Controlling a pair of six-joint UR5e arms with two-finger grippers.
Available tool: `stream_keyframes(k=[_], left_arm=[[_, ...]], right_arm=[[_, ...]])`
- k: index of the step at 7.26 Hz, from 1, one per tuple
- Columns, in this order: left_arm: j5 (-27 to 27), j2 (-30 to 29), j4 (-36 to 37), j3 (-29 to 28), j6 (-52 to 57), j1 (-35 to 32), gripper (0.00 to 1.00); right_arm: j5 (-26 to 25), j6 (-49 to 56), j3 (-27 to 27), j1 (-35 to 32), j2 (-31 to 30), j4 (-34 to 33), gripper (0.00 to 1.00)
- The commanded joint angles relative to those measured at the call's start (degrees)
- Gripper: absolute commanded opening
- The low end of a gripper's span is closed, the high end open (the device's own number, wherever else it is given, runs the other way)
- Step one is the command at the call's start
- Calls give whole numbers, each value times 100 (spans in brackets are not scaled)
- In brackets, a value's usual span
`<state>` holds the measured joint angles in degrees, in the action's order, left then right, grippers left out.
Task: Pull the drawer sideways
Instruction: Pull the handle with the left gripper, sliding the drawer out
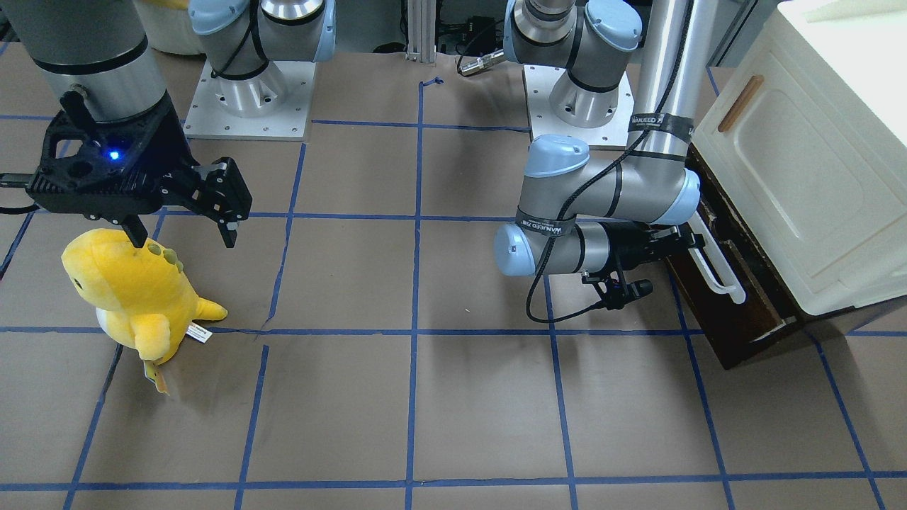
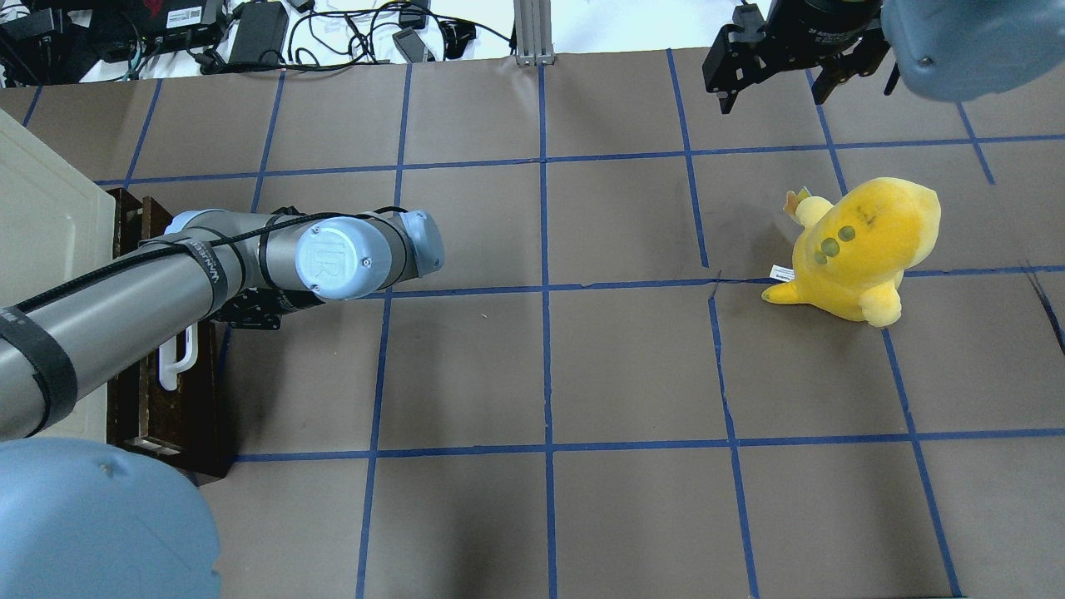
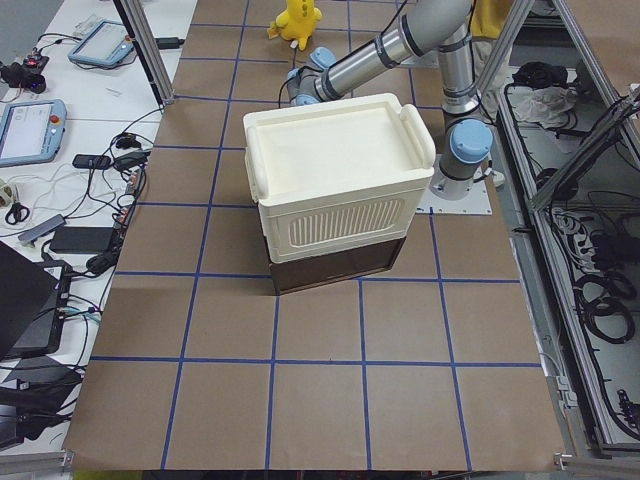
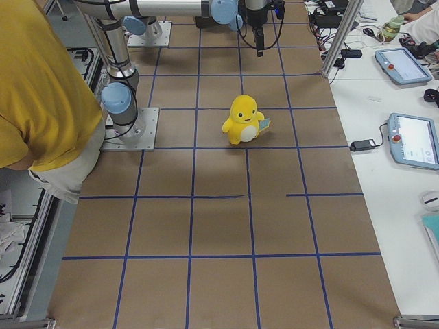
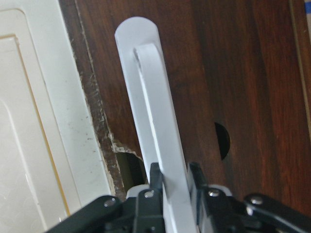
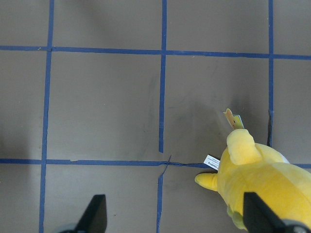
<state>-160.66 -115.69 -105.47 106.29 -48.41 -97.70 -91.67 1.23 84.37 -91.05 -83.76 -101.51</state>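
The dark brown wooden drawer (image 1: pixel 740 312) sits under a cream-white cabinet (image 1: pixel 801 163) at the table's end on my left. Its front stands a little out from the cabinet. My left gripper (image 1: pixel 698 241) is shut on the drawer's long white bar handle (image 1: pixel 719 273). In the left wrist view the black fingers (image 5: pixel 156 177) clamp the handle (image 5: pixel 153 107) from both sides against the dark front (image 5: pixel 233 73). My right gripper (image 1: pixel 183 237) is open and empty, hanging above the table far from the drawer; it also shows in the overhead view (image 2: pixel 770 87).
A yellow plush toy (image 1: pixel 134 290) stands on the brown, blue-taped table just below my right gripper, also in the right wrist view (image 6: pixel 262 179). The cabinet door has a small wooden handle (image 1: pixel 740 103). A person in yellow stands beside the table (image 4: pixel 41 89).
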Motion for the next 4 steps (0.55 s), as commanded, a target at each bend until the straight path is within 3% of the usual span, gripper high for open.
stream_keyframes(k=[1,4], left_arm=[[-9,11,0,-3,7,-82,23],[0,11,0,-3,7,-170,23]], right_arm=[[0,0,0,0,0,9,100],[0,0,0,0,0,0,100]])
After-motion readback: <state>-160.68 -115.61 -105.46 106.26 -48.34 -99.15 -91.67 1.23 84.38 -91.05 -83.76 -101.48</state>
